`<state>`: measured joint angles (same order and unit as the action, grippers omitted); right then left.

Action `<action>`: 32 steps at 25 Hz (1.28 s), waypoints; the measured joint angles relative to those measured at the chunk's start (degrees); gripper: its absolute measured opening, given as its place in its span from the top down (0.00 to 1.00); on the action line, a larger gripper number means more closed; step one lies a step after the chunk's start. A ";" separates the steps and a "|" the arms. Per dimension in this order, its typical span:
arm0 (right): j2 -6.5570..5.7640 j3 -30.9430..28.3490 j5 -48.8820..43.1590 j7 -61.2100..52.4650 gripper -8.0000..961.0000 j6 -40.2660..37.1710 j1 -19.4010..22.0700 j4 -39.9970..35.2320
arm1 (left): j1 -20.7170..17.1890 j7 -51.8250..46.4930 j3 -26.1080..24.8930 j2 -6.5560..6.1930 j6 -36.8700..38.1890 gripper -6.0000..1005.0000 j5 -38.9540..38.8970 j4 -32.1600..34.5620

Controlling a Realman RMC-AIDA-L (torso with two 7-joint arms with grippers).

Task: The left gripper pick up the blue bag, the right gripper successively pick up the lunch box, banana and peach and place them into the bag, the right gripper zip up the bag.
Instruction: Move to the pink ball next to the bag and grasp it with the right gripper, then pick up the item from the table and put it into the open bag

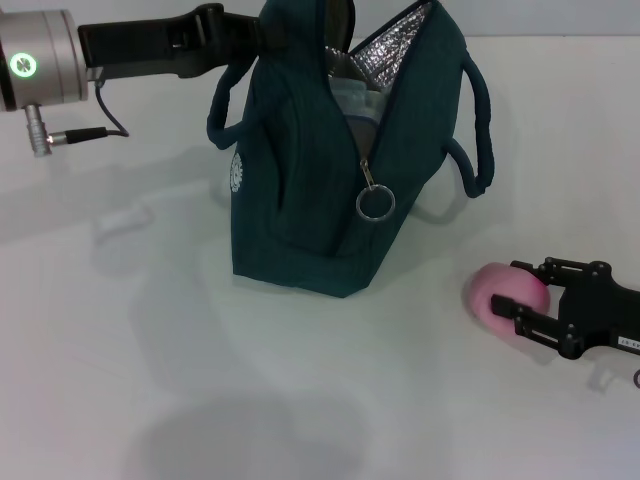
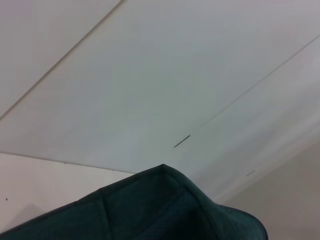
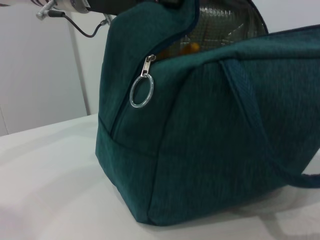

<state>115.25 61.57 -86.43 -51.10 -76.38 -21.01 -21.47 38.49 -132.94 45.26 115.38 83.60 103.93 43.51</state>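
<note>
The blue bag point(image 1: 300, 190) stands upright mid-table with its mouth unzipped, showing silver foil lining point(image 1: 398, 45). My left gripper point(image 1: 250, 30) reaches in from the far left and is shut on the bag's top edge. The lunch box point(image 1: 352, 100) lies inside the opening. In the right wrist view an orange-yellow bit of the banana point(image 3: 187, 48) shows inside the blue bag point(image 3: 210, 140). The pink peach point(image 1: 497, 292) rests on the table to the bag's right. My right gripper point(image 1: 527, 295) is open at table level, its fingers on either side of the peach's right part.
The ring zipper pull point(image 1: 375, 203) hangs at the low end of the open zip on the side facing me. One loop handle point(image 1: 478, 130) droops toward the peach, the other point(image 1: 225, 110) hangs on the left. A cable point(image 1: 105, 120) trails from the left wrist.
</note>
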 joint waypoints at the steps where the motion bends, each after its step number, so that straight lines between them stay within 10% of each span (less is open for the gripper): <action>1: 0.00 -0.08 -0.05 0.08 0.30 -0.17 0.00 -0.11 | 0.00 0.06 0.00 0.00 -0.01 0.95 -0.01 0.00; 10: -0.35 -4.85 0.24 0.23 0.71 -5.65 1.13 -1.64 | -0.12 0.15 0.01 0.03 -0.03 0.95 -0.07 0.00; 18: -0.50 -17.99 0.44 1.35 0.77 -22.34 2.44 -2.14 | -0.41 0.26 0.06 0.41 0.05 0.95 -0.09 0.00; 32: 0.84 -14.41 5.60 4.74 0.88 -15.75 -17.53 -1.02 | 0.35 0.75 0.32 1.16 0.49 0.95 -0.10 -1.35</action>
<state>116.10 47.16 -80.83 -46.36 -92.13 -38.54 -22.49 38.84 -132.20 45.58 116.54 84.09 103.84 42.16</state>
